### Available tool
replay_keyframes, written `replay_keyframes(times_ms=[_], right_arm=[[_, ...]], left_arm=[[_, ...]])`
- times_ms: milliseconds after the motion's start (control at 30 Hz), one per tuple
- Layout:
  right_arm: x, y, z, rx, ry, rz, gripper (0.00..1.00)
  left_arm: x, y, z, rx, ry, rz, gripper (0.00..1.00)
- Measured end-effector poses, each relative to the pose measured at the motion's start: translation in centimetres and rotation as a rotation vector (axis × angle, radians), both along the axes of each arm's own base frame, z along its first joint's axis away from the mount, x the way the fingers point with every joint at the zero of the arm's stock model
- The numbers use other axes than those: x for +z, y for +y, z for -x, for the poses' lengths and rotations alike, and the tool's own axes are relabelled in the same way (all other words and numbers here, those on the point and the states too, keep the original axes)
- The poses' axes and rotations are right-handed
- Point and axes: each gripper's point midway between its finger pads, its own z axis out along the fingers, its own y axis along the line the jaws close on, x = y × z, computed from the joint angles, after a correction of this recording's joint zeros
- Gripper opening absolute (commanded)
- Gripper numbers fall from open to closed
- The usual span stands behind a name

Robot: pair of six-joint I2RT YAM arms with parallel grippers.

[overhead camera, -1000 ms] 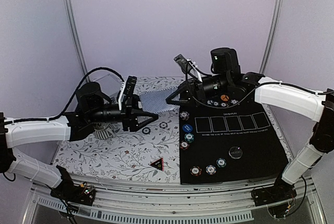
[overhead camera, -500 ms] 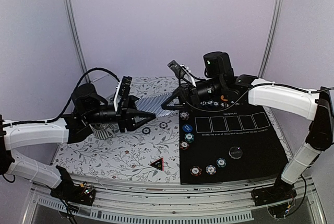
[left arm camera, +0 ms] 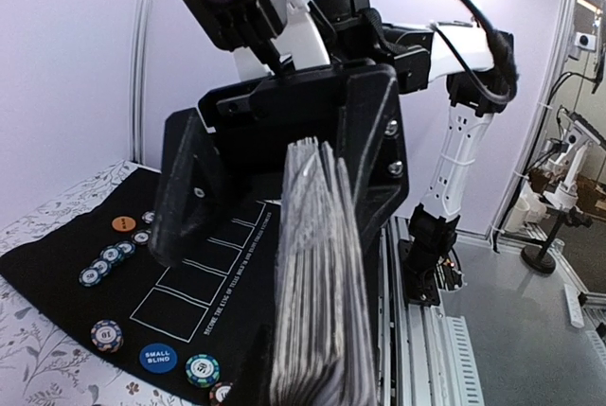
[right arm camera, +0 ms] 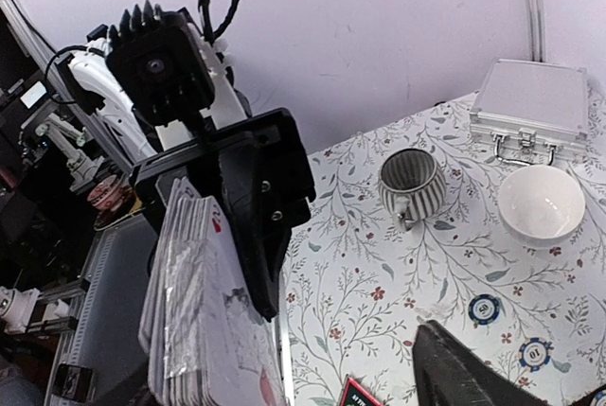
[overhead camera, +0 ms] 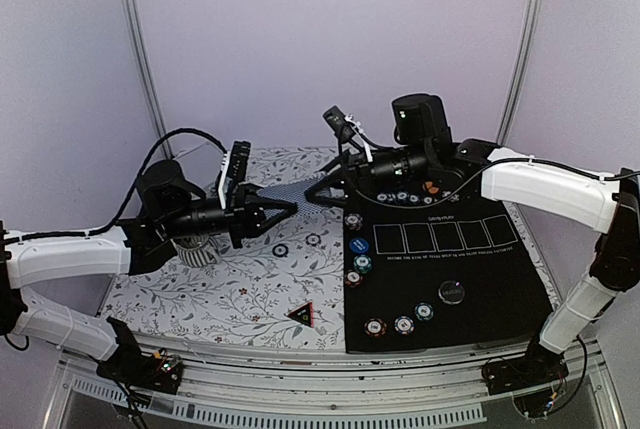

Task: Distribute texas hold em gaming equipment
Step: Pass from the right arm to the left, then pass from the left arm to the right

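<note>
A deck of grey-blue-backed playing cards [overhead camera: 300, 195] hangs above the floral cloth between the two grippers. My left gripper [overhead camera: 283, 210] is shut on it; in the left wrist view the deck [left arm camera: 317, 283] stands edge-on in the middle. My right gripper [overhead camera: 320, 190] is open around the deck's far end, and one of its fingers [right arm camera: 469, 368] stands well apart from the cards [right arm camera: 199, 311]. Striped poker chips [overhead camera: 353, 220], a blue button [overhead camera: 358, 246] and a black disc [overhead camera: 452, 290] lie on the black mat [overhead camera: 500, 279]. Two chips [overhead camera: 281, 249] lie on the cloth.
A striped mug [right arm camera: 413, 182], a white bowl [right arm camera: 540, 202] and a silver case [right arm camera: 530, 103] stand on the floral cloth to the left. A small triangular card [overhead camera: 301, 314] lies near the cloth's front edge. More chips [overhead camera: 400, 196] sit at the mat's back.
The left gripper has closed on the deck while the right gripper, which held it, has opened. Both arms have stayed at about the same height with the deck between them.
</note>
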Motion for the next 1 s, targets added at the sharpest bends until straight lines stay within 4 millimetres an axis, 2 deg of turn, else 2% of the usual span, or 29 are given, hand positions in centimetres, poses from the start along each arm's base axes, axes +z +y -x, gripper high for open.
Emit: replay_keyframes(times_ms=[100, 167, 367, 567, 633, 767, 833, 933, 967, 1000], right_arm=[[0.0, 0.2, -0.1, -0.017, -0.012, 0.004, 0.85], [-0.1, 0.4, -0.1, -0.032, -0.022, 0.009, 0.82], [0.1, 1.2, -0.1, -0.074, -0.06, 0.008, 0.49], [0.0, 1.1, 0.4, -0.081, -0.089, 0.008, 0.09], [0.1, 0.9, 0.9, -0.068, -0.091, 0.004, 0.03], [0.4, 0.8, 1.5, -0.045, -0.111, -0.004, 0.02], [0.4, 0.8, 1.7, -0.027, -0.109, -0.009, 0.02], [0.6, 0.8, 2.2, 0.003, -0.098, -0.018, 0.02], [0.6, 0.7, 2.3, 0.014, -0.092, -0.022, 0.02], [0.7, 0.6, 2.3, 0.017, -0.082, -0.026, 0.02]], left_arm=[[-0.1, 0.0, -0.1, 0.006, -0.003, -0.006, 0.0], [-0.3, 0.0, -0.1, 0.006, -0.004, -0.011, 0.0], [-0.4, 0.0, -0.3, 0.018, 0.0, -0.017, 0.0], [-0.9, 0.1, -0.6, 0.038, 0.016, -0.03, 0.0], [-0.9, 0.1, -0.6, 0.035, 0.017, -0.029, 0.0], [-0.7, 0.0, -0.1, 0.013, 0.015, -0.025, 0.04], [-0.7, -0.1, 0.1, 0.002, 0.017, -0.023, 0.15], [-0.5, -0.2, 0.5, -0.022, 0.008, -0.017, 0.62], [-0.4, -0.2, 0.8, -0.037, -0.003, -0.015, 0.72], [-0.3, -0.2, 1.2, -0.053, -0.019, -0.014, 0.77]])
